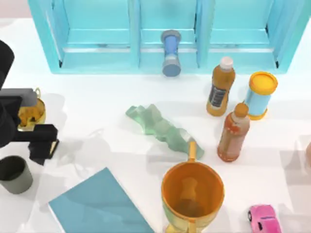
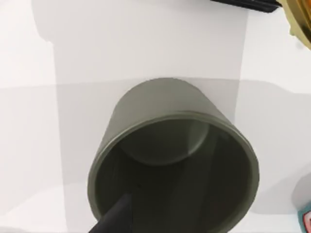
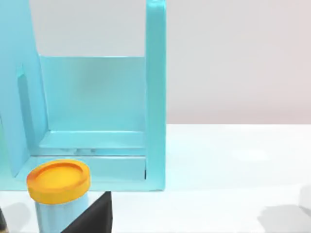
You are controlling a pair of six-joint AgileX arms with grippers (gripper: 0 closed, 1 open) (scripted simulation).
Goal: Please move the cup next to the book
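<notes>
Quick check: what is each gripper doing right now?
Left gripper: above the cup, open or shut cannot be told.
Right gripper: parked facing the blue shelf, state cannot be told.

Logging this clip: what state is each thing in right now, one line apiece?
cup: upright, empty, apart from the book
book: flat, closed
left gripper: above the cup
orange goblet: upright, empty
two bottles: upright, capped
blue canister: upright, yellow lid on
green cloth: crumpled
pink toy car: on its wheels
</notes>
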